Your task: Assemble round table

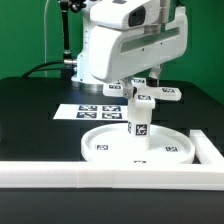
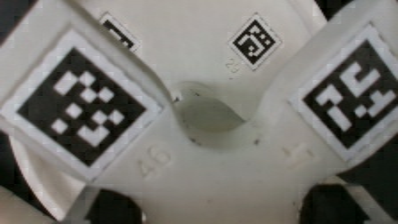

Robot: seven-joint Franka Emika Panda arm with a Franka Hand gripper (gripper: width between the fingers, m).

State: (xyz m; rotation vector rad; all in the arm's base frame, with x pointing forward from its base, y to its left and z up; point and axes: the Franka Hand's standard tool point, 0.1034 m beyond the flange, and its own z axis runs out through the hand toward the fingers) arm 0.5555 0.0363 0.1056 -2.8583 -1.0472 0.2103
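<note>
One cross base (image 1: pixel 150 96) (tagged) beneath claw (image 1: pixel 148 80)

Bright even light, white parts glaring, wrist view soft, blurred

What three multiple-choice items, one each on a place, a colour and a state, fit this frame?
1. The leg stands: A at the middle of the disc; B at its rim; C off it.
2. The table surface is: A white; B black; C green.
3. The leg is: A lying flat; B tilted; C upright.
Answers: 1 A, its foot sits at the disc's centre. 2 B, the surface is dark all round the white parts. 3 C, it rises straight from the disc.
</note>
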